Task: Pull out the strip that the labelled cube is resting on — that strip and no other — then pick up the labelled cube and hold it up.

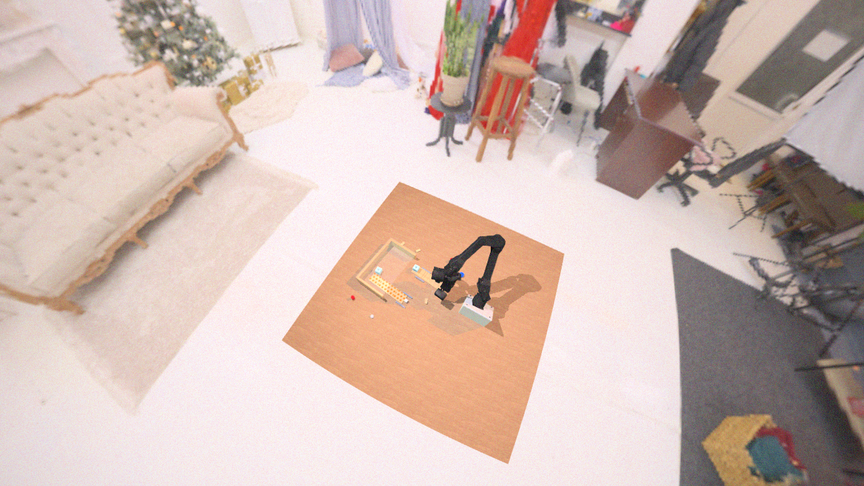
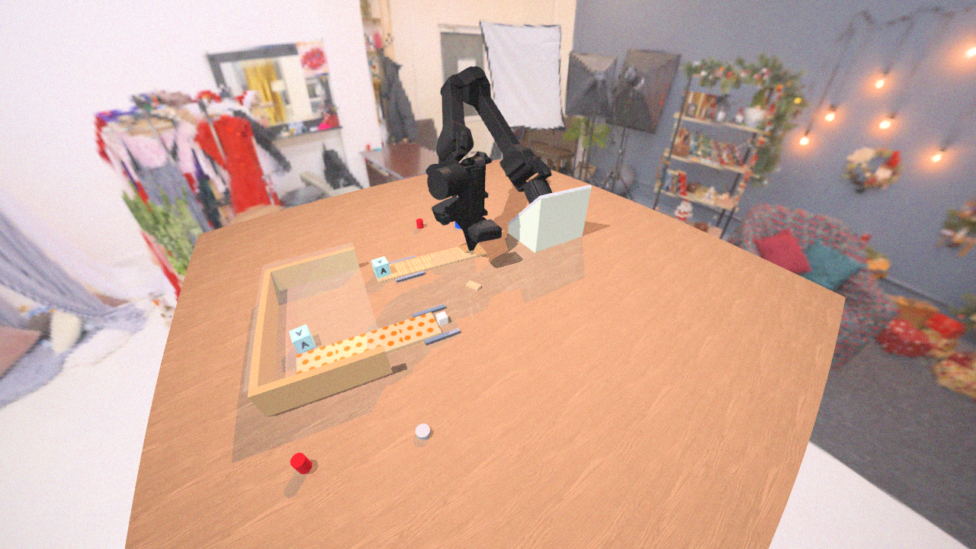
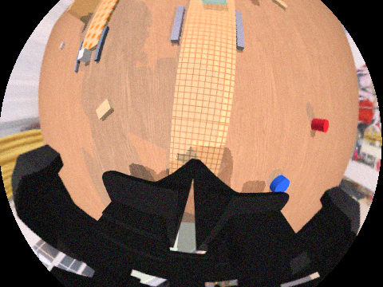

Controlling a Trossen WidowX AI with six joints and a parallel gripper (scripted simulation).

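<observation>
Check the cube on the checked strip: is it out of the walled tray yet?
Out. The cube sits upright on the checked strip, past the tray opening, between the two grey rails. The shut gripper is at the strip's near end.

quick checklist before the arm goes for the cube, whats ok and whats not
1. Grid strip pulled out of the walled box: ok, it lies outside, between the grey rails.
2. Labelled cube riding on that strip: ok, upright at its far end, outside the box.
3. Dotted strip undisturbed: ok, its cube sits inside the box.
4. Gripper off the strip: not ok, it is at the strip's near end; contact cannot be told.
5. Gripper ready to grasp: not ok, shut.
6. Path to cube: ok, nothing stands on the strip between.
</observation>
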